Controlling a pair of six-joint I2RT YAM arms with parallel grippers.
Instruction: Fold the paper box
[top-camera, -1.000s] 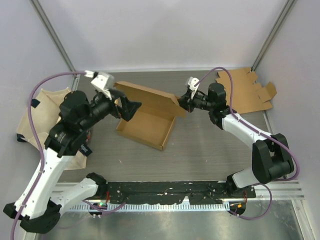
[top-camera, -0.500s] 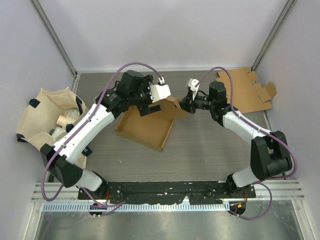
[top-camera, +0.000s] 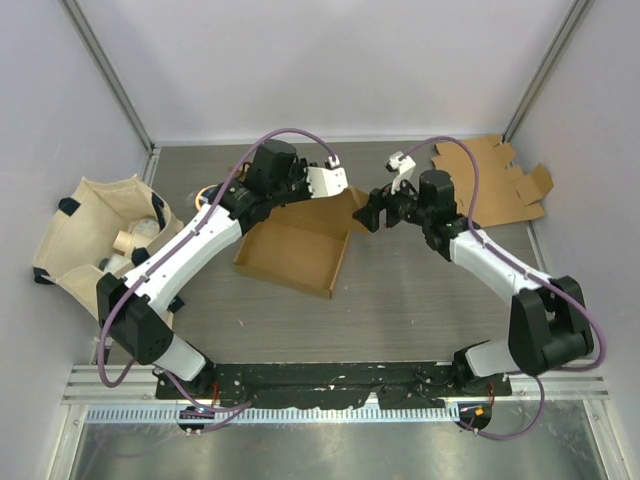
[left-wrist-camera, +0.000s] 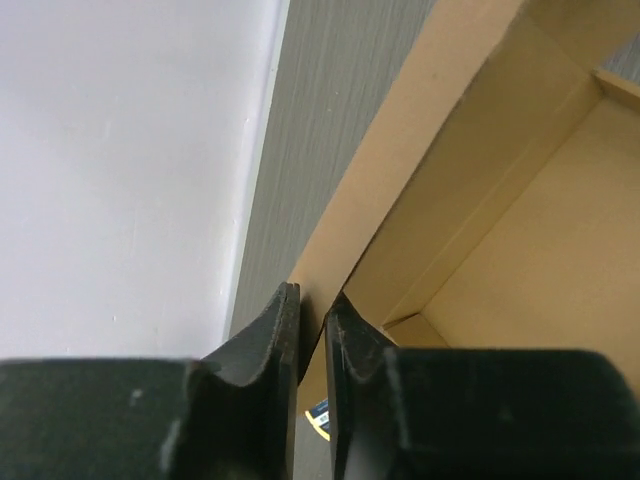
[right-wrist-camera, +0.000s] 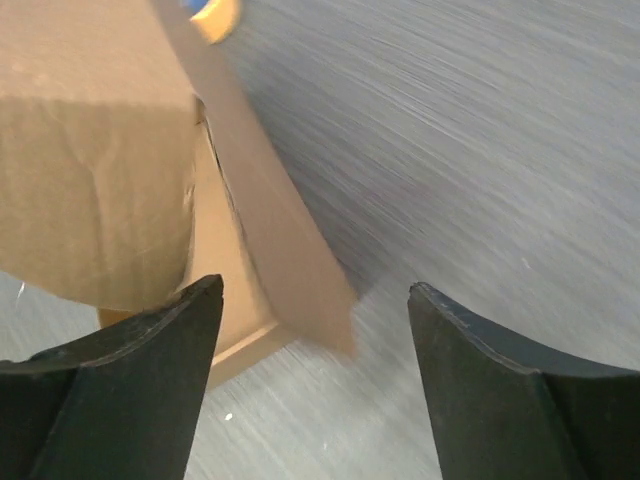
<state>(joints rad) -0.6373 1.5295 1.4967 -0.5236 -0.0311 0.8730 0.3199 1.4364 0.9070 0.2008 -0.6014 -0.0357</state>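
Note:
The brown paper box (top-camera: 290, 255) lies open on the table's middle, its back wall raised. In the top view my left gripper (top-camera: 348, 194) reaches over to about the middle of that wall. In the left wrist view it (left-wrist-camera: 312, 312) is shut on the thin edge of the wall (left-wrist-camera: 420, 130). My right gripper (top-camera: 372, 216) hovers just right of the wall's right corner. It (right-wrist-camera: 312, 300) stands open, with a loose side flap (right-wrist-camera: 275, 250) hanging in front of the gap and touching neither finger.
A flat unfolded cardboard blank (top-camera: 495, 180) lies at the back right. A beige cloth bag (top-camera: 90, 225) holding small items sits at the left edge. Metal frame posts rise at both back corners.
My left arm swung in from the left over the box and shut on its back wall. My right gripper opened, letting go of the corner flap, and drew slightly back.

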